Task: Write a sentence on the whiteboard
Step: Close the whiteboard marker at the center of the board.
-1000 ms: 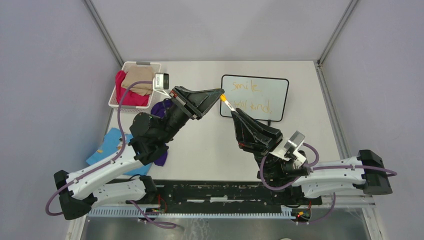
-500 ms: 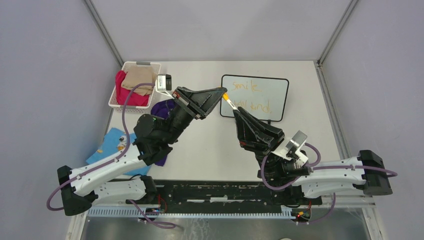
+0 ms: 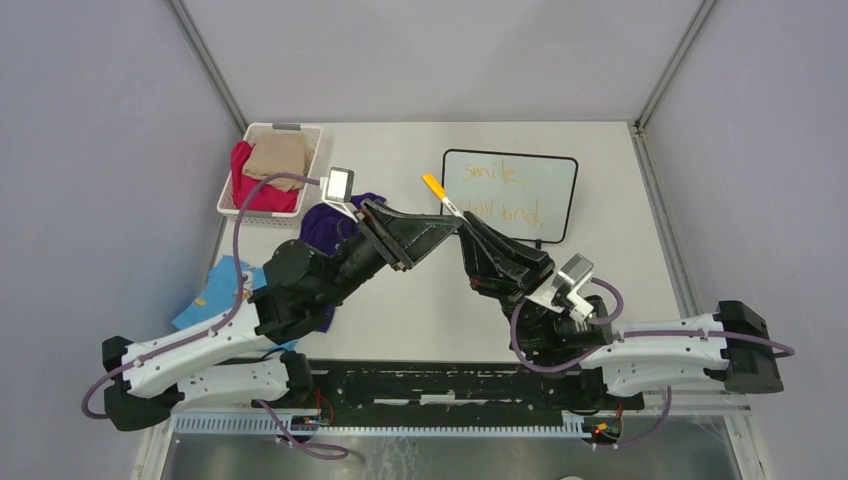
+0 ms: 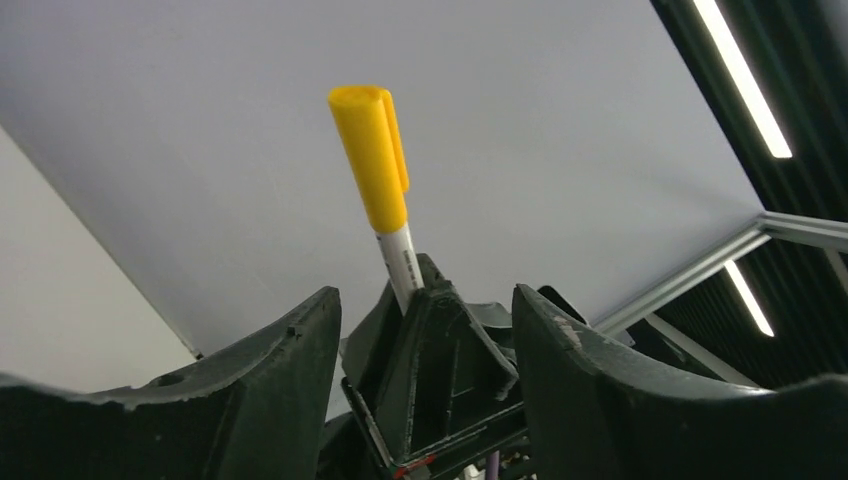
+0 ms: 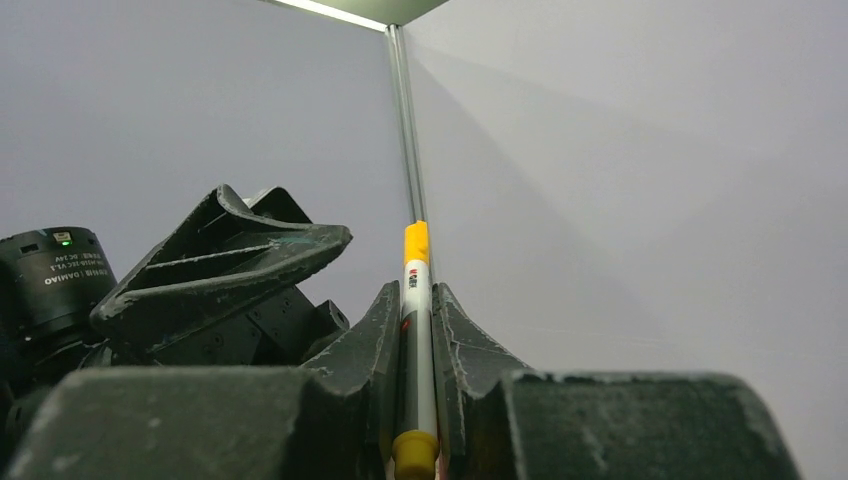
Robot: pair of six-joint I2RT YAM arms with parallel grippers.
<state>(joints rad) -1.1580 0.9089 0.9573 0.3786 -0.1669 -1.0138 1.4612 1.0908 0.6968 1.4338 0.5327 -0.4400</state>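
Note:
The whiteboard (image 3: 555, 190) lies at the back right of the table, with the orange sentence (image 3: 503, 210) on it in two lines, "smile" above "stay kind". My right gripper (image 3: 468, 222) (image 5: 416, 296) is shut on a white marker (image 3: 452, 207) (image 5: 416, 300). The marker's yellow cap (image 3: 433, 186) (image 4: 372, 160) points up and away, off the board's left edge. My left gripper (image 3: 450, 226) (image 4: 425, 292) is open, with its fingers (image 4: 290, 370) on either side of the right gripper's tip, touching nothing.
A white basket (image 3: 258, 213) with red and tan cloths stands at the back left. A purple cloth (image 3: 322, 222) and a blue cloth (image 3: 213, 292) lie under the left arm. The two arms cross closely near the table's middle.
My left gripper was shut on the marker's capped tip and has now opened and let go. It has shifted toward the near side, and the cap now shows on the marker.

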